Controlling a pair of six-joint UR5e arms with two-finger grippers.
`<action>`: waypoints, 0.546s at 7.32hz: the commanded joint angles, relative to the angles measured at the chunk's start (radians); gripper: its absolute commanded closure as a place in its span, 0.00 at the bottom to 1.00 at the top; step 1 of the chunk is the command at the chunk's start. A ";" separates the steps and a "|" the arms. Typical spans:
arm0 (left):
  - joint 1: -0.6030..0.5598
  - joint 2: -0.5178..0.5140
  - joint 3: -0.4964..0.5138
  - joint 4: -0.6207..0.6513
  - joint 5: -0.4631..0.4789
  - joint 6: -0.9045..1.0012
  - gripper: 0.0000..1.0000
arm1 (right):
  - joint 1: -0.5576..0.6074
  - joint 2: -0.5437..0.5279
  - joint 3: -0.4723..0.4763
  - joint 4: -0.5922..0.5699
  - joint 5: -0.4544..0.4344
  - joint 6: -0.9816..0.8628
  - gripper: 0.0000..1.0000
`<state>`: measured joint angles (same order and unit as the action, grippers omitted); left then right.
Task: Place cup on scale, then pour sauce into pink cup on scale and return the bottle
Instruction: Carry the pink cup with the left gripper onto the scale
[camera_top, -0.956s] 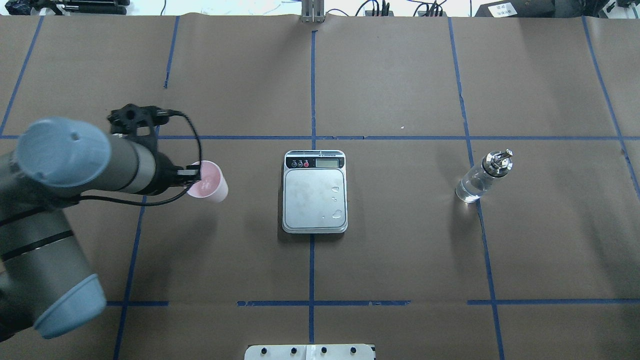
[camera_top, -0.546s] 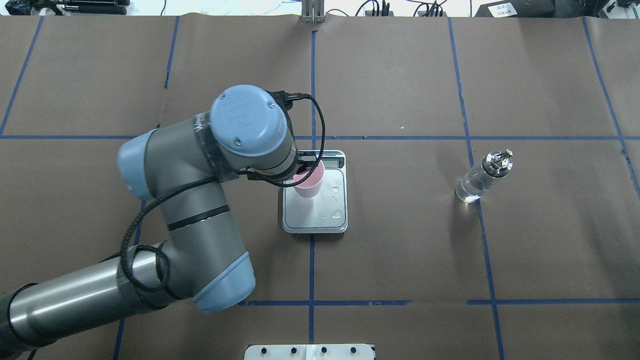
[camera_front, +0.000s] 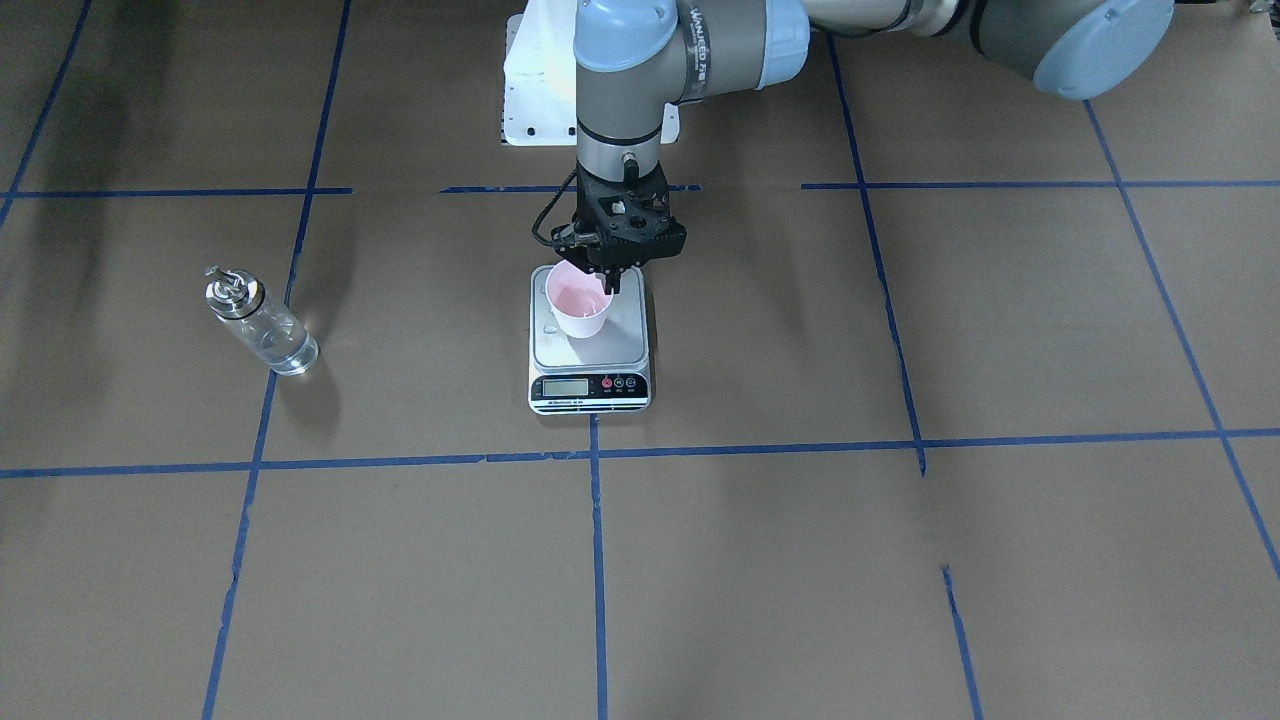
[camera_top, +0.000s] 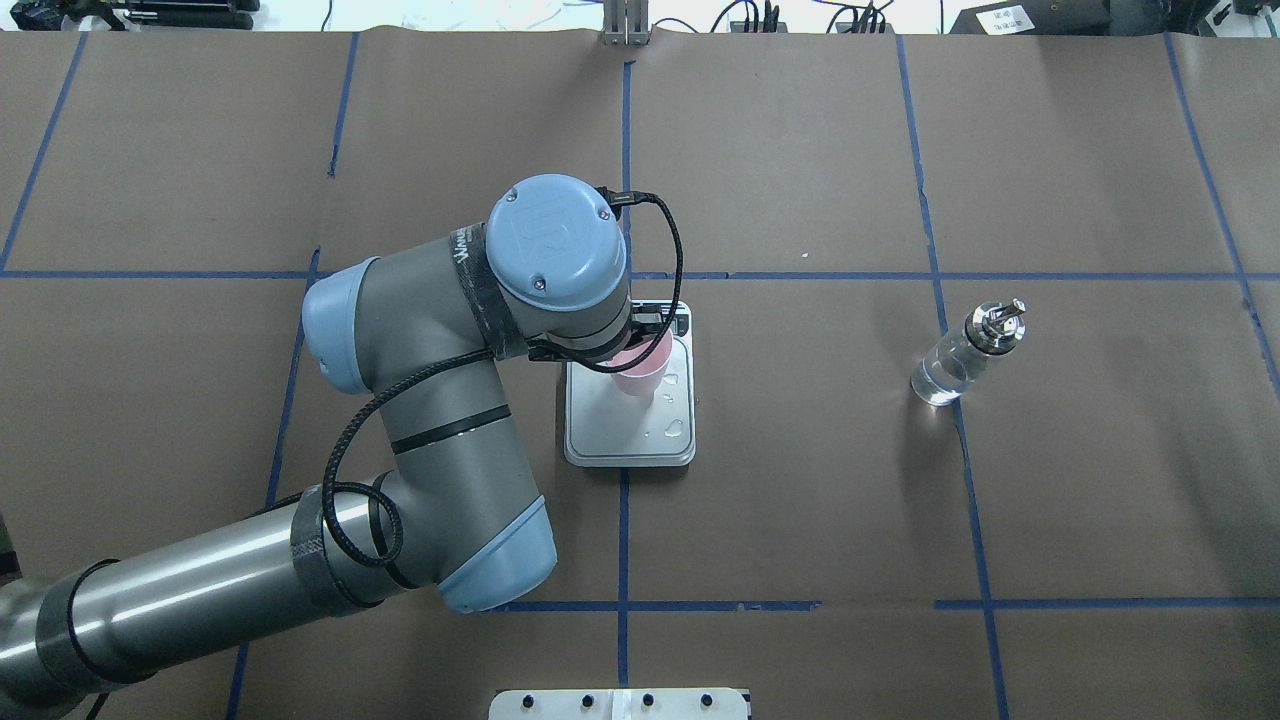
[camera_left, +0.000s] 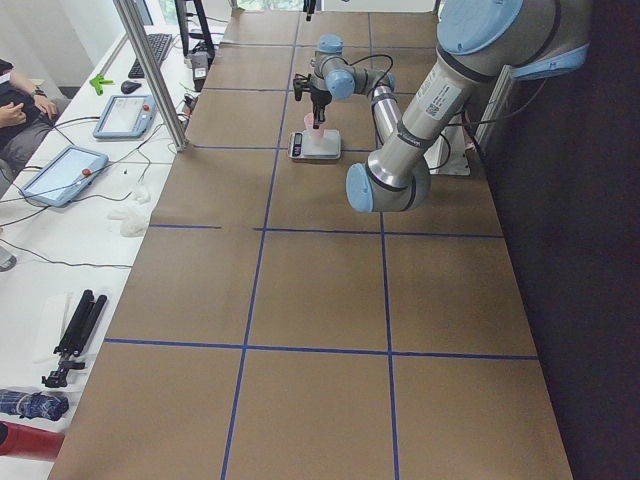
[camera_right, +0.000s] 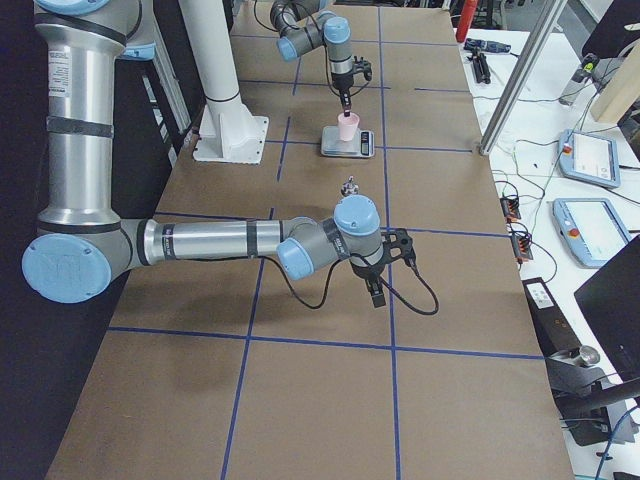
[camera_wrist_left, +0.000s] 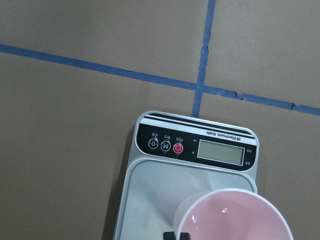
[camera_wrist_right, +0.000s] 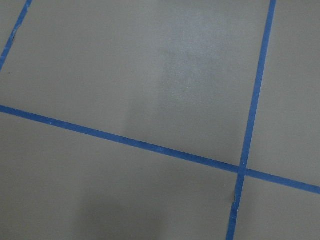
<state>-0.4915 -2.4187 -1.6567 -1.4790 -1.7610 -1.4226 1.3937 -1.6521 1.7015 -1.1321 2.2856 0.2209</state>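
Note:
My left gripper (camera_front: 606, 278) is shut on the rim of the pale pink cup (camera_front: 578, 306), on the rim's left side. The cup is upright over the silver platform of the scale (camera_front: 590, 355), at or just above its surface. In the overhead view the cup (camera_top: 641, 371) sits on the scale's (camera_top: 628, 432) display half, partly under my wrist. The left wrist view shows the cup (camera_wrist_left: 235, 216) and the scale's display (camera_wrist_left: 221, 151). The clear bottle (camera_top: 962, 354) with a metal spout stands alone to the right. My right gripper (camera_right: 375, 290) shows only in the exterior left and right views; I cannot tell if it is open or shut.
Brown paper with blue tape lines covers the table. Water drops (camera_top: 676, 428) lie on the scale's platform. A white base plate (camera_front: 540, 100) sits at the robot's side. The right arm (camera_right: 220, 240) stretches above the table well to the right of the bottle (camera_right: 350, 187).
My left arm has carried the cup from the table's left side to the scale, then shifted it slightly right over the platform. The bottle has not moved.

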 joint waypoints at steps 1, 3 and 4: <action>0.002 0.009 0.000 -0.009 0.000 0.008 0.86 | 0.001 0.000 -0.002 0.000 0.000 0.000 0.00; 0.002 0.041 -0.002 -0.053 0.000 0.013 0.67 | -0.001 0.000 -0.002 0.000 0.000 -0.002 0.00; -0.001 0.043 -0.011 -0.053 0.000 0.028 0.50 | -0.001 0.000 0.000 0.000 0.000 0.000 0.00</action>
<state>-0.4899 -2.3842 -1.6602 -1.5240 -1.7610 -1.4083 1.3932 -1.6521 1.6999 -1.1321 2.2856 0.2202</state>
